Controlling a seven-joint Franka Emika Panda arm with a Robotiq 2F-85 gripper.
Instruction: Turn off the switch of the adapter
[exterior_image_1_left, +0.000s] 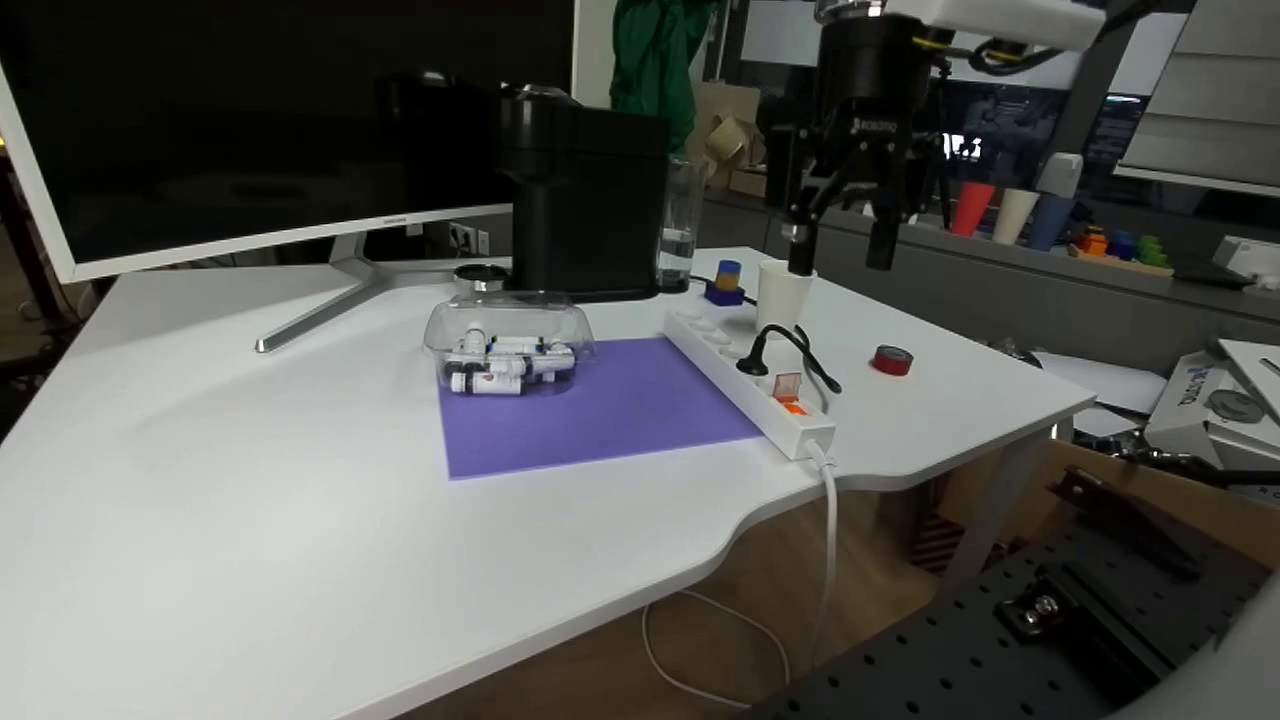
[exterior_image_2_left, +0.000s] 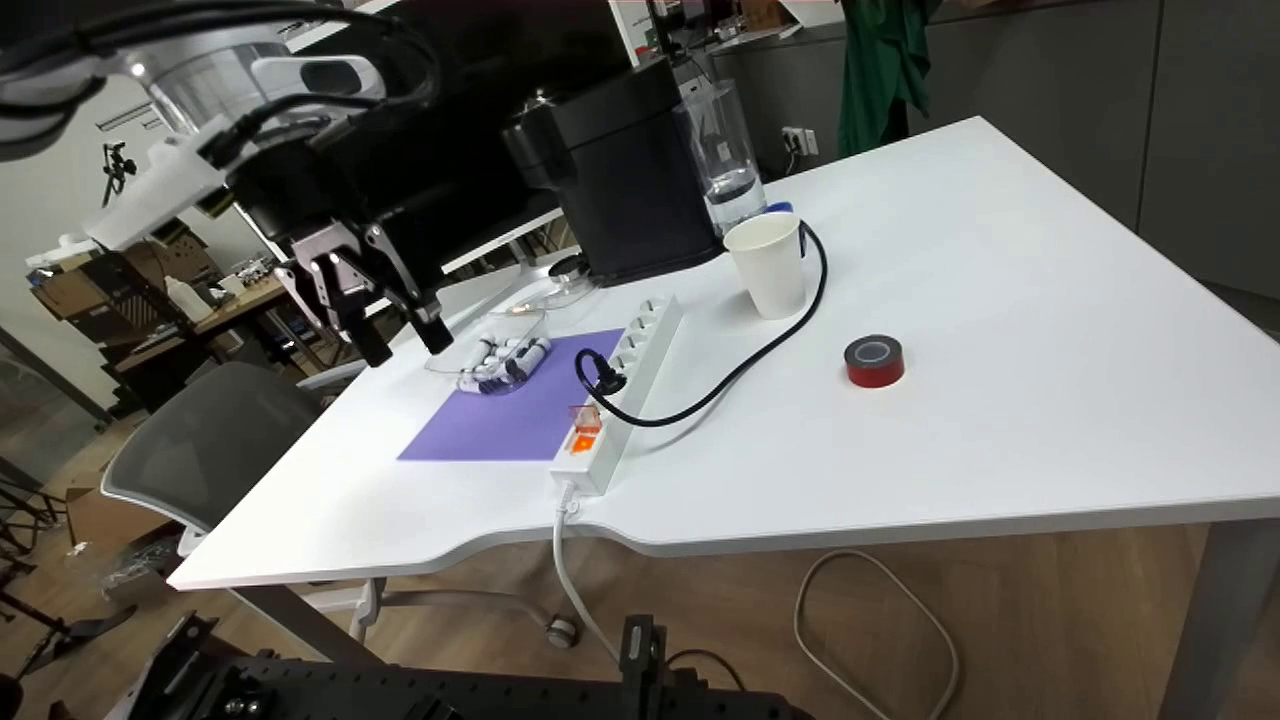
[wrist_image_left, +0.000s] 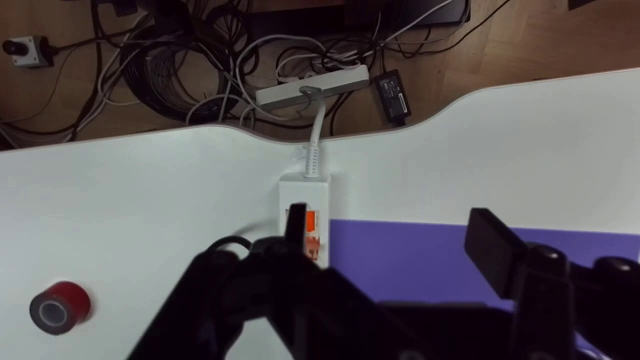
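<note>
The adapter, a long white power strip, lies on the table along the right edge of the purple mat in both exterior views (exterior_image_1_left: 745, 392) (exterior_image_2_left: 600, 465) and along its left edge in the wrist view (wrist_image_left: 304, 192). Its orange-red switch (exterior_image_1_left: 795, 408) (exterior_image_2_left: 583, 443) is at the cord end, with a clear reddish flap (exterior_image_1_left: 787, 387) (exterior_image_2_left: 586, 418) standing raised beside it. In the wrist view the left finger hides part of the switch (wrist_image_left: 310, 221). My gripper (exterior_image_1_left: 842, 252) (exterior_image_2_left: 404, 342) (wrist_image_left: 392, 227) is open and empty, well above the table, touching nothing.
A black plug with a looping black cable (exterior_image_2_left: 700, 402) sits in the strip. A white cup (exterior_image_2_left: 768, 265) stands by its far end. A red tape roll (exterior_image_2_left: 874, 362) lies nearby. A clear box of small bottles (exterior_image_1_left: 510, 350) is on the purple mat (exterior_image_1_left: 600, 420); a black machine (exterior_image_1_left: 590, 200) stands behind.
</note>
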